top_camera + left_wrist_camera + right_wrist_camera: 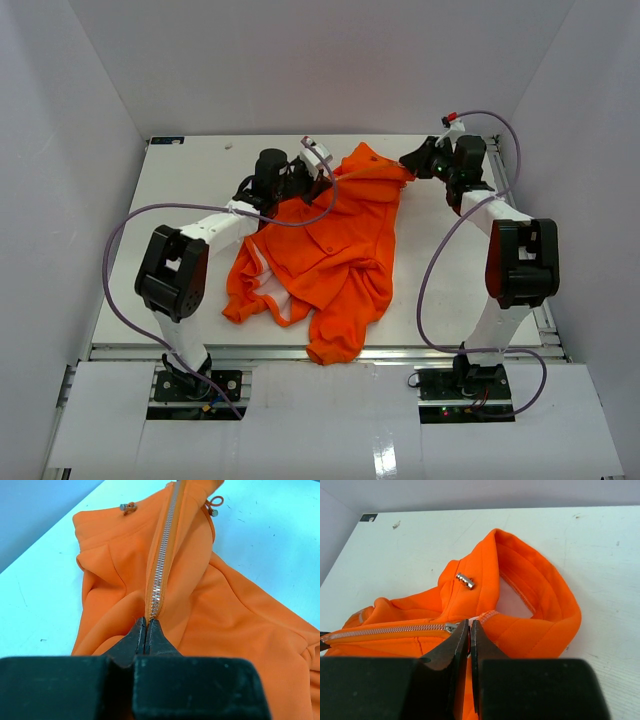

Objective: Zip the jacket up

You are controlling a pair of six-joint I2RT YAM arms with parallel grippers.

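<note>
Orange jacket (330, 250) lies rumpled at the middle of the white surface (430, 300), collar toward the far edge and the rest spread back toward the arms' bases, with pale lining showing at its lower left. Its zipper (159, 570) runs taut in a straight line between the two arms, and the teeth are meshed along the stretch in view. The left tool (146, 626) has its fingers pressed together on the fabric at the near end of the zipper, with no gap between them. The right tool (470, 630) shows only a thin slit between its fingers at the other end. Its tips sit right beside the metal slider (451, 627), just below the collar (540, 595). Whether it pinches the pull tab or the cloth beside it cannot be told. A small metal cord end (465, 581) rests on the collar above the slider. From above, both arms reach over the far half of the surface, the left across the jacket's upper left and the right at the collar's right side.
</note>
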